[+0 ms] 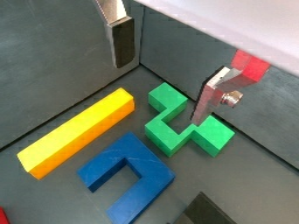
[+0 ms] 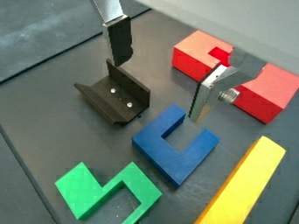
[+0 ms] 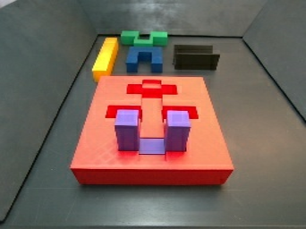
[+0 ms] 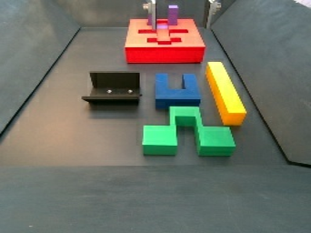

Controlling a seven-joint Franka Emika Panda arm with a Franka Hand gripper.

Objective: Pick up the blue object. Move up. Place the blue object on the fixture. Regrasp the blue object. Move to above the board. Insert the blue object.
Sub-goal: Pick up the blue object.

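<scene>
The blue object [image 4: 177,89] lies flat on the dark floor between the fixture [image 4: 112,88] and a yellow bar. Both wrist views look down on this U-shaped blue object [image 1: 122,171] [image 2: 176,144]; its open end faces the board [image 2: 274,87] in one. My gripper [image 1: 158,92] [image 2: 158,90] hangs well above the pieces, open, with nothing between its fingers [image 2: 119,39]. In a side view only the fingertips of the gripper [image 4: 180,7] show, at the picture's upper edge over the board [image 4: 140,50]. The black fixture [image 2: 111,98] stands empty.
A purple U-shaped block [image 3: 146,128] sits in the red board [image 3: 107,148]. A green stepped block [image 4: 183,132] lies beside the blue object, and the yellow bar [image 4: 225,91] runs along its other side. Grey walls enclose the floor.
</scene>
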